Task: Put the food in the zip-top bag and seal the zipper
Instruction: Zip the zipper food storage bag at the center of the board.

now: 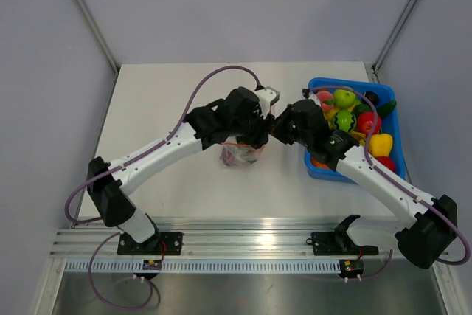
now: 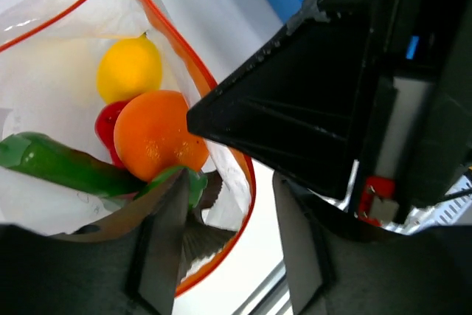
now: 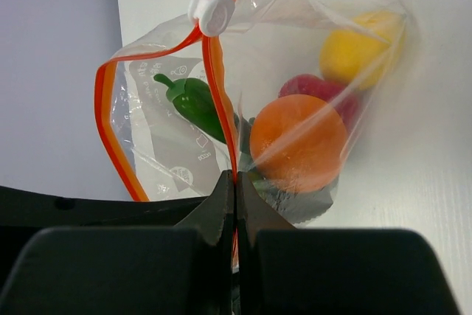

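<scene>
Zip-top bag looked floppy, slick, best taken by its zipper | your right fingers pinched that strip | left fingers stood apart

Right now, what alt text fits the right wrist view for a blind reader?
The right gripper is shut on the orange-red zipper of the clear zip-top bag, whose mouth gapes open. Inside lie an orange, a lemon, a red piece and a green pepper.

Clear crinkled plastic zip-top bag; glossy smooth plastic food; matt table
</scene>
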`<state>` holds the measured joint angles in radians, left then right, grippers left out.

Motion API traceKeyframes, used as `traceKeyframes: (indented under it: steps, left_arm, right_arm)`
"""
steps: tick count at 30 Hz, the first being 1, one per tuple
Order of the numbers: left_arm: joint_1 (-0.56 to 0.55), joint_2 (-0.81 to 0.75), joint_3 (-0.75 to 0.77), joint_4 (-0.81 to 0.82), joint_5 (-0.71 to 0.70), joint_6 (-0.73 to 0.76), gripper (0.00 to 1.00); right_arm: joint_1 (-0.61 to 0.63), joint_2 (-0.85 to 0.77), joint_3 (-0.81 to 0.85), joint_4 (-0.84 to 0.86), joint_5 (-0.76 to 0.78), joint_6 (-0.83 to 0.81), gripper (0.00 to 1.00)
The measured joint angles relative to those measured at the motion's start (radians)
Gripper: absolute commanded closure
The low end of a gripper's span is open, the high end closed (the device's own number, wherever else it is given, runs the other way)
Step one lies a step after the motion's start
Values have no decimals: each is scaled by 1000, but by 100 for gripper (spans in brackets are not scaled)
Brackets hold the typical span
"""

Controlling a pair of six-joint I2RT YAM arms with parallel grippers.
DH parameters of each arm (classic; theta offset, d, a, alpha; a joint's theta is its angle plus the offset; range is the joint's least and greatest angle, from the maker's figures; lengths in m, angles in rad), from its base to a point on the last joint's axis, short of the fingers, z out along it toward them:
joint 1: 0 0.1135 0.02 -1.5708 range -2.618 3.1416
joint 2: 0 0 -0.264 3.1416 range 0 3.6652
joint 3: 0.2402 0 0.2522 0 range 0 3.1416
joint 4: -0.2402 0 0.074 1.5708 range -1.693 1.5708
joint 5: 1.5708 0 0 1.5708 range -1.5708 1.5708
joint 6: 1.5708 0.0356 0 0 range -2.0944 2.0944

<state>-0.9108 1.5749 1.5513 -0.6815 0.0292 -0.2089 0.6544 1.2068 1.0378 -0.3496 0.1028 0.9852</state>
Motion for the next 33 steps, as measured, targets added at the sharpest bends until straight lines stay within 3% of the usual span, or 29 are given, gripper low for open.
traceKeyframes:
  steps: [3, 4, 5, 10, 11, 18, 26, 30, 33]
  left_arm:
    - [-4, 22, 0, 8, -13, 0, 73]
    - [-4, 31, 0, 12, -15, 0, 95]
    - [-4, 35, 0, 16, -13, -7, 100]
    - [4, 28, -39, 52, 9, 1, 100]
    - [17, 18, -66, 66, 22, 1, 100]
    - [106, -83, -165, 103, 150, 8, 100]
    - [121, -186, -202, 91, 232, 70, 100]
    - [125, -221, -226, 66, 257, 103, 100]
    - [126, -244, -246, 51, 273, 121, 100]
  right_arm:
    - [0, -6, 0, -4, -1, 4, 100]
    - [0, -8, 0, -5, -5, 5, 99]
    - [0, -11, 0, -7, -8, 4, 96]
    - [-1, -54, 3, -39, 2, -42, 33]
    - [0, -74, 8, -51, 8, -70, 29]
    - [0, -237, 63, -91, 7, -376, 13]
    - [-61, -243, 39, -61, -156, -785, 9]
    - [-172, -229, 8, -43, -343, -906, 18]
    - [-297, -165, 16, -10, -555, -962, 19]
